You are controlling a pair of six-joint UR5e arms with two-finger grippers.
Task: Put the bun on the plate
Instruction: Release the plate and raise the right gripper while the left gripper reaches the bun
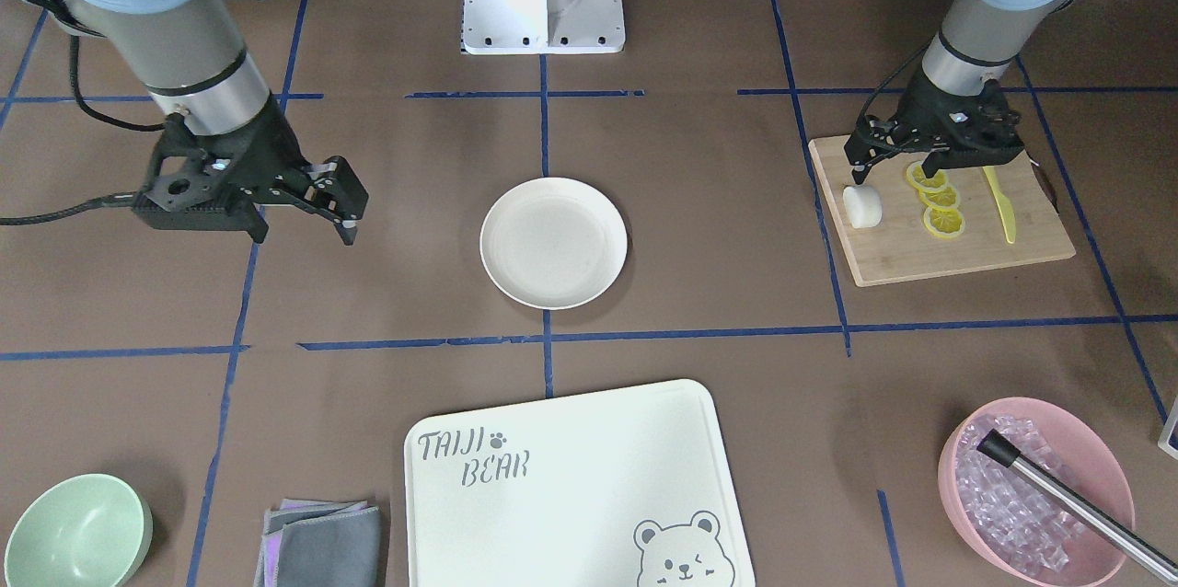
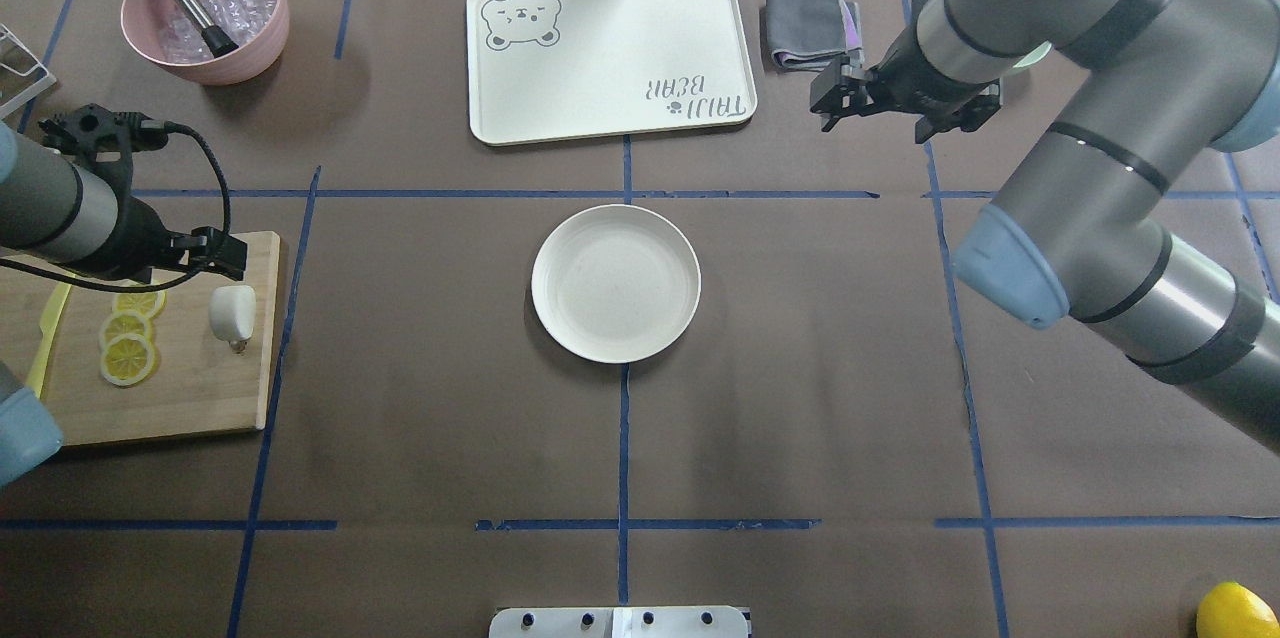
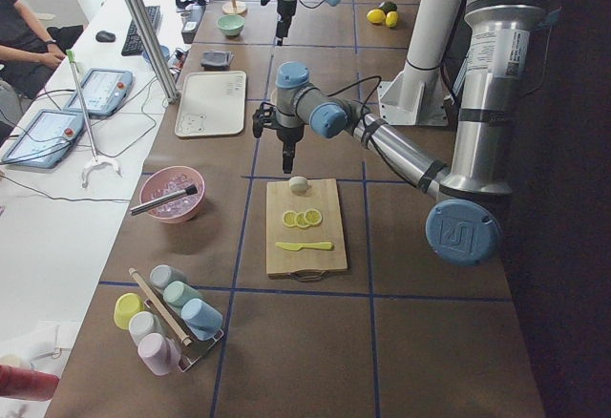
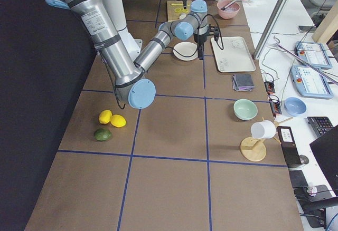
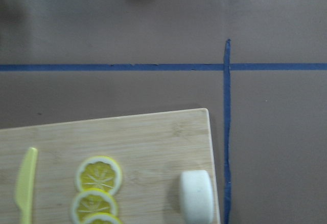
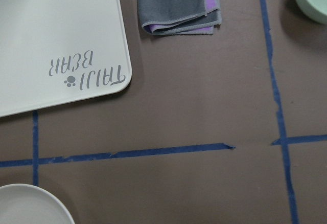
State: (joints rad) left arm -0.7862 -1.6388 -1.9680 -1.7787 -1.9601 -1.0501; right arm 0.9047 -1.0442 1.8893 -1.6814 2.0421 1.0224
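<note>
The bun (image 1: 862,206) is a small white lump lying on a wooden cutting board (image 1: 920,260), at the board's edge nearest the plate. It also shows as the bun (image 2: 232,311) and the bun (image 5: 196,202). My left gripper (image 1: 895,175) hovers open over the board's robot-side edge, one finger just above the bun, holding nothing. The round cream plate (image 1: 553,242), also plate (image 2: 615,283), sits bare at the table's centre. My right gripper (image 1: 304,233) hangs open and holds nothing, off to the plate's other side.
Lemon slices (image 1: 939,201) and a yellow knife (image 1: 1001,201) share the board. A bear-printed white board (image 1: 571,486), grey cloth (image 1: 322,541), green bowl (image 1: 78,532) and pink bowl of ice (image 1: 1035,486) line the far side.
</note>
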